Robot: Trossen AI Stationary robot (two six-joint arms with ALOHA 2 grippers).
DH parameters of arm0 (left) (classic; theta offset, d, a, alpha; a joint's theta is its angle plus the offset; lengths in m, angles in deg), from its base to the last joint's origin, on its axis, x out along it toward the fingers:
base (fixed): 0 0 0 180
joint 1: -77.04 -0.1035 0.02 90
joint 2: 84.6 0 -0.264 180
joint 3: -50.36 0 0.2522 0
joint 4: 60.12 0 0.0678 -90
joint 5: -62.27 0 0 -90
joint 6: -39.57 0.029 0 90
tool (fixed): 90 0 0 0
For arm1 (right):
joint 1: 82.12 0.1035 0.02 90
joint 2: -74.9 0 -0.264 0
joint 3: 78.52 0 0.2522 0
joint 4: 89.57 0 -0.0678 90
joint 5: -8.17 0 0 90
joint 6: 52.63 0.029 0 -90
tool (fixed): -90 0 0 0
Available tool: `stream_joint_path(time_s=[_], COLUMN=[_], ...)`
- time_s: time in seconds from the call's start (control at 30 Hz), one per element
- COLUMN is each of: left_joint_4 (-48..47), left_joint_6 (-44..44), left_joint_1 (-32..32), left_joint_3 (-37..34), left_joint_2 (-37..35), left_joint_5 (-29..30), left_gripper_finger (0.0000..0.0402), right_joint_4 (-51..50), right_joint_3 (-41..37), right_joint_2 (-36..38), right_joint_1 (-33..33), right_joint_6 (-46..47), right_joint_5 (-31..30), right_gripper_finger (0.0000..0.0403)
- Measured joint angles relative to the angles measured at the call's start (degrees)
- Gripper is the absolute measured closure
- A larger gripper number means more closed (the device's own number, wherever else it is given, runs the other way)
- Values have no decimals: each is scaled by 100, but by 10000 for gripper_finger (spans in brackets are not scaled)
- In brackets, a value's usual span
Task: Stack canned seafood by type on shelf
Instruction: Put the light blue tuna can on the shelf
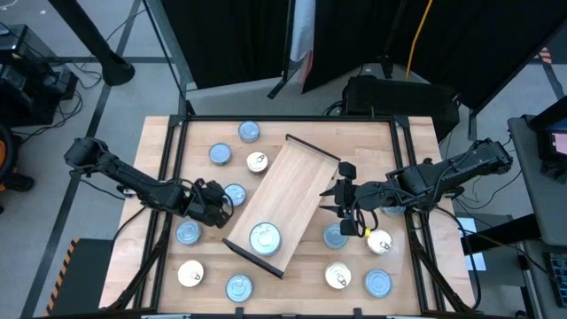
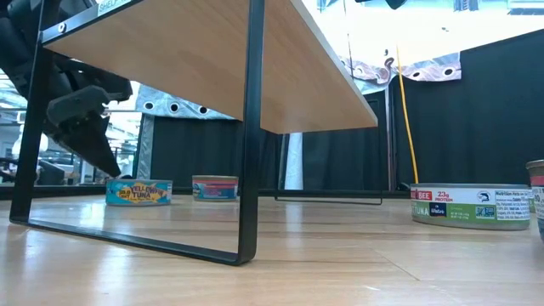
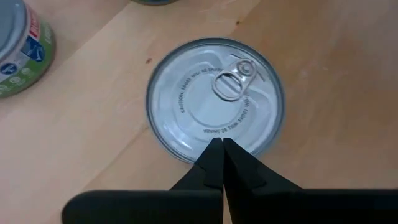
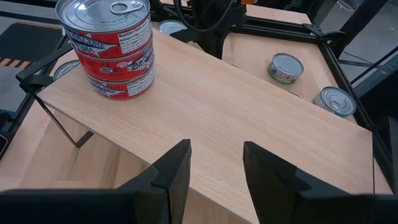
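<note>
**One stack begun on the shelf, both arms between tins**

The shelf lies slantwise in the middle of the table, and everything is placed here by it. At its near end stands a stack of red-labelled tins, one on another, pushed toward the end rail, probably so the rest of the board stays free for other kinds.

The other tins lie scattered on the table all round the shelf, not yet sorted.

The left gripper hangs just off the shelf's left edge with its fingers pressed together, their tips over a silver pull-tab tin; closed like that it holds nothing.

The right gripper sits at the shelf's right edge, fingers apart and empty, facing across the board with the stack off to one side, likely clear to fetch another tin.
</note>
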Motion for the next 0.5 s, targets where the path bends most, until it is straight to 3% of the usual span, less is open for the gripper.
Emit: stream_joint_path(time_s=[0.5], left_joint_4=[-112], left_joint_6=[-20], left_joint_1=[0], left_joint_3=[4], left_joint_2=[-16], left_joint_5=[-196], left_gripper_finger=[402], right_joint_4=[1], right_joint_3=[0], right_joint_2=[-1], right_joint_1=[0], right_joint_6=[1], right_joint_5=[0], right_gripper_finger=[264])
